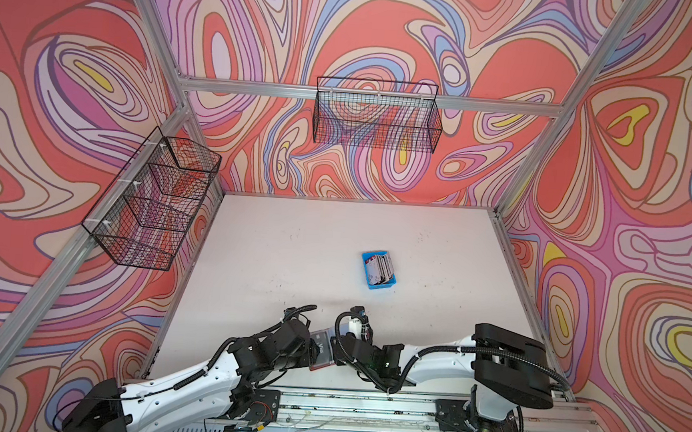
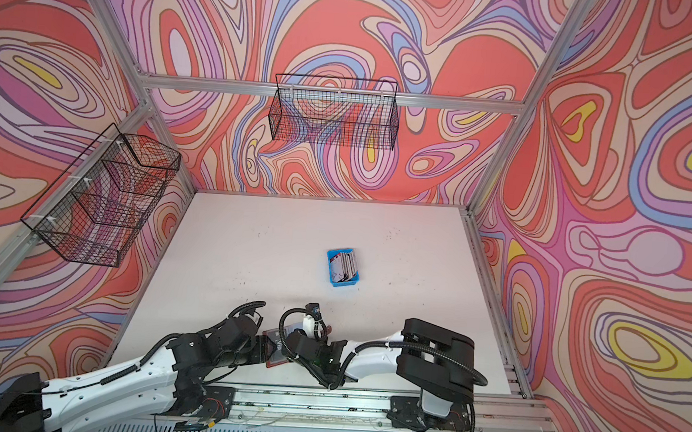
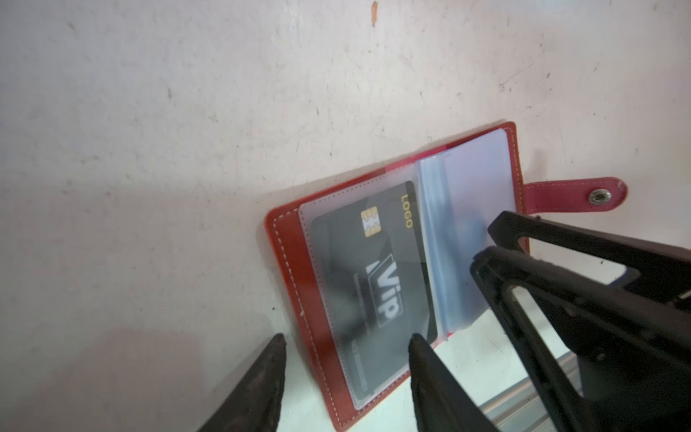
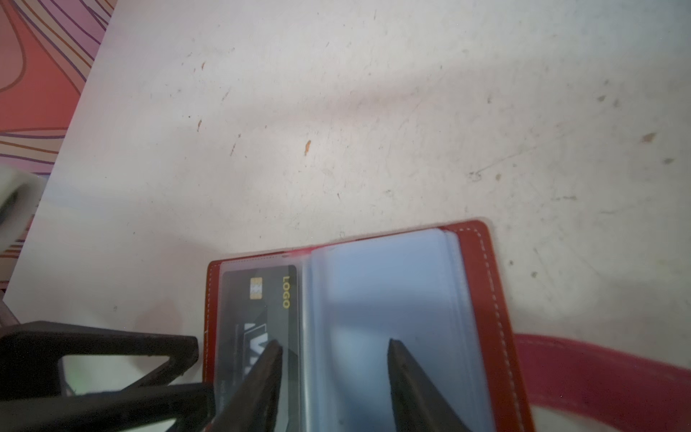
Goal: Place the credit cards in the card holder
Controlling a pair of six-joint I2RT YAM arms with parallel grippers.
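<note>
one holder [image 3: 288, 269] lies spread on the counter [image 3: 187, 149], one card [image 3: 374, 280] sleeved. my left tool [image 3: 347, 338] and right tool [image 4: 334, 342] gape. only the top views show the tray [image 1: 383, 286] of cards [image 1: 380, 267].

1. The card holder [image 1: 322, 359] lies open near the tabletop's [image 1: 292, 242] front edge, about midway along it, with a dark card [image 1: 321, 343] showing in its page;
2. the left tool [image 1: 312, 354] and the right tool [image 1: 335, 352] meet over it from either side;
3. the credit cards [image 1: 381, 267] stand on edge in a blue tray [image 1: 382, 286] near the tabletop's centre, well apart from the card holder;
4. a wire basket [image 1: 378, 115] hangs on the back wall; a second wire basket [image 1: 153, 203] hangs on the left wall.
</note>
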